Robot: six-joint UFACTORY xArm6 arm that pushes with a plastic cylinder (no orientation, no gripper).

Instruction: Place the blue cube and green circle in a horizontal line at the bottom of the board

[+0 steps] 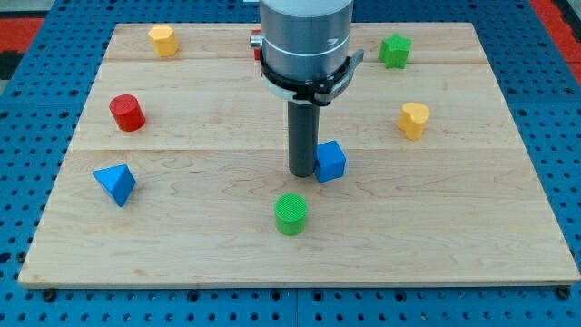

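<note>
Blue cube (pixel 330 162); ribbed green circle (pixel 291 213); blue triangle (pixel 115 183); red cylinder (pixel 127 113); yellow hexagon (pixel 162 40); yellow heart (pixel 413 119); green star (pixel 395 50); dark rod, my tip (pixel 300 173); pale striped wooden board (pixel 454 236)

Tip (pixel 300 173) touching cube's (pixel 330 162) left; cylinder (pixel 291 214) below.

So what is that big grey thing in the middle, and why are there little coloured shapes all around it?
That grey thing is the end of a robot arm. It has no hand, just a dark rod, and my tip slides over the wooden board to push blocks. One camera looks down at the board from in front. Right now my tip sits against the view's left side of the blue cube. Just below is the green circle. Also there: a blue triangle, a red cylinder, a yellow block, a yellow heart and a green star. Nothing is held; it only pushes.
</note>
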